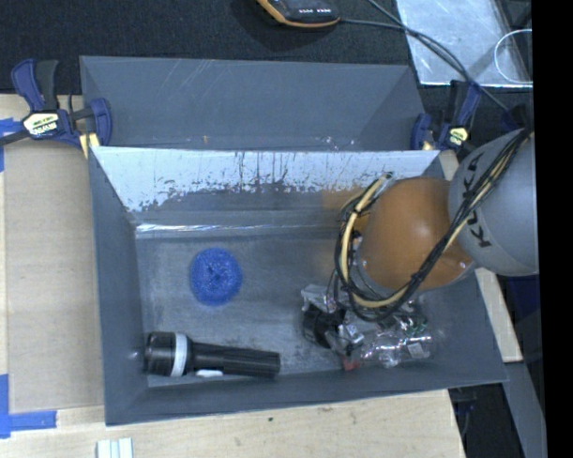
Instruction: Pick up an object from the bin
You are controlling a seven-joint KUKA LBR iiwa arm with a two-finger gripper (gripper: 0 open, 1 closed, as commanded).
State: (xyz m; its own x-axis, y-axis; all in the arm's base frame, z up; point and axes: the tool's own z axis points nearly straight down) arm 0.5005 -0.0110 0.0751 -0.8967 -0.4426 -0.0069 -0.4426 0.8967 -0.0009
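Gripper (328, 330) sits low over the floor of the grey bin (118, 304), under the orange cover (409, 238) on the wrist, with black and yellow cables (347, 254) looping down to it from the arm (507, 216). Its dark metal parts are bunched together under the cover, so I cannot tell how far it is open or whether it has hold of anything.

Closest to it is a crumpled clear wrapper (396, 346) with a silvery sheen. It lies just beside the gripper on the arm's side, against the near wall of the bin; whether the two touch cannot be made out.

On the other side of the gripper, away from the arm, a black cylinder (216, 360) with a white band near its far end lies flat along the same near wall, a short way off. A blue round thing (216, 276) rests on the open floor, farther out from the gripper than the cylinder's nearer end and well apart from the wrapper.
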